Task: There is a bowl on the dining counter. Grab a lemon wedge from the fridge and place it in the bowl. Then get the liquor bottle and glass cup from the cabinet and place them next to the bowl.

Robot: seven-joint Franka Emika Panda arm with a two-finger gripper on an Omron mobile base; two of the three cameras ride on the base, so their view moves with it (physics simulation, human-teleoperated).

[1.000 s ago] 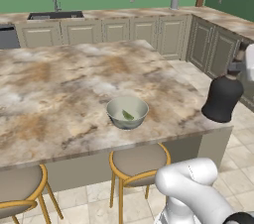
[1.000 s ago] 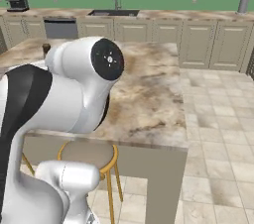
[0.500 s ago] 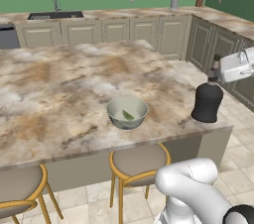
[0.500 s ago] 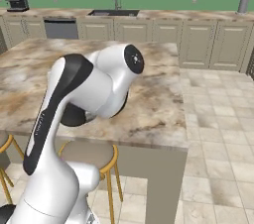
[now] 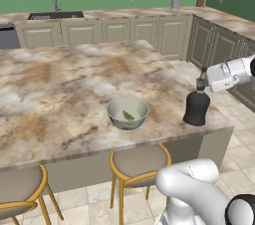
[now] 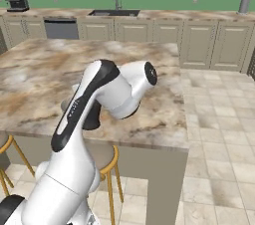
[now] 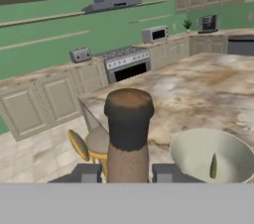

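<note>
Step in hand, by my read: setting the liquor bottle (image 5: pixel 197 110) down next to the bowl (image 5: pixel 128 112). Lemon wedge (image 5: pixel 128 115) already lies in the bowl, so the first part looks done. No glass cup on the bench (image 5: pixel 60 84), so that part appears still to do.

Pincer (image 5: pixel 202 80) is clamped narrow on the bottle's neck. In the hand view the neck and cap (image 7: pixel 128 119) stand right between the two finger tips (image 7: pixel 88 172), touching both sides.

Bottle is upright, held above the bench near its right front corner. From the left base view the base looks still above the surface. The bowl sits to the bottle's left, near but not touching, close to the front edge.

Next move calls for:
- lowering the bottle until its base is fully seated on the bench, not hanging over the edge
- opening the fingers and backing straight off the neck without tipping it
- then driving to the cabinet for the cup

Risk: the bottle is close to the corner, so a sideways nudge on release could knock it off.
</note>
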